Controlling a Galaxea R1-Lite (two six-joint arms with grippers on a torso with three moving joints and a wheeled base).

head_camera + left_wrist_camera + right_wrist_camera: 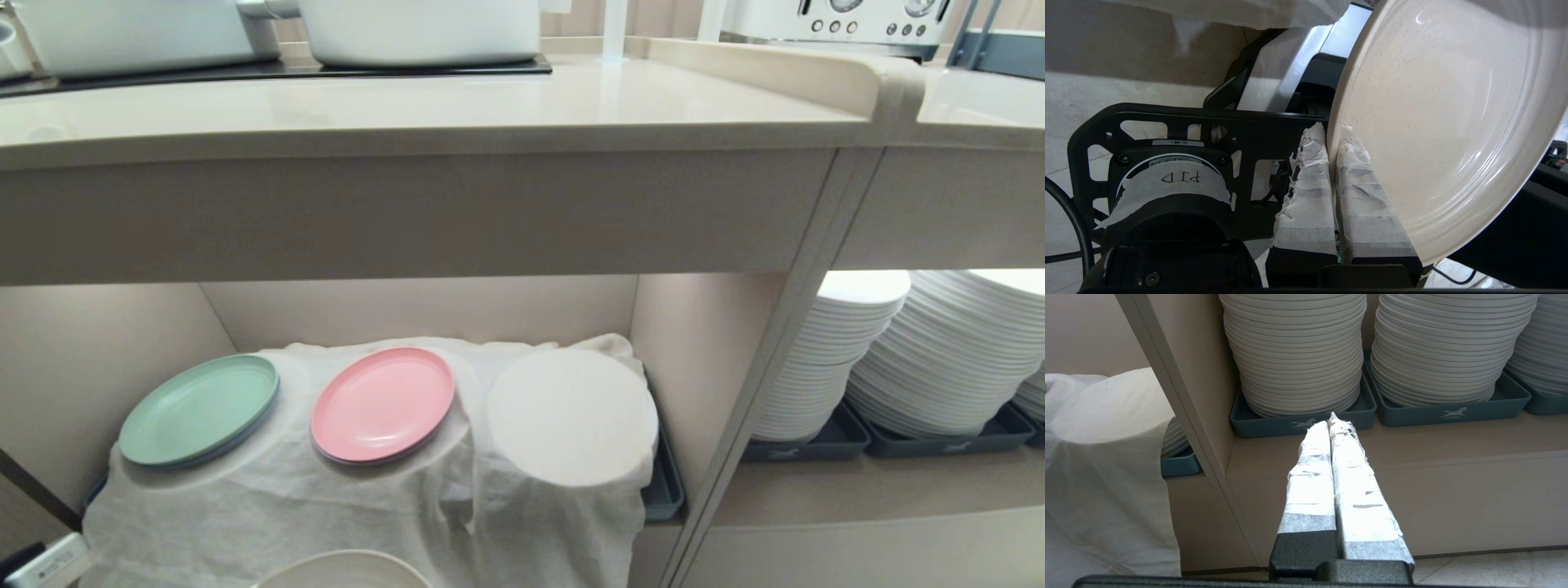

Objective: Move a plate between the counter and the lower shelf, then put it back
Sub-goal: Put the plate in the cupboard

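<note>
Counter (408, 114): long beige worktop across the top of the head view, black cooktop panel (286, 72) set into it, white pots (424, 28) standing on the panel, raised lip at the right end.

Lower shelf (702, 343): open beige bay beneath the counter. White cloth (367, 506) draped over its contents; mint-green plate (200, 408) and pink plate (382, 404) lie on the cloth, side by side, apart.

Neighbouring bay, right: tall white plate stacks (1298, 351) in dark-grey trays (1302, 424).

Plate (1445, 122): cream, speckled, low rim. Only its edge shows at the bottom of the head view, in front of the shelf (not on the cloth, not on the counter).

Left gripper (1333, 134): taped fingers pinched on the plate's rim, one either side.

Right gripper (1333, 420): taped fingers pressed together, empty, pointing toward the trays.
</note>
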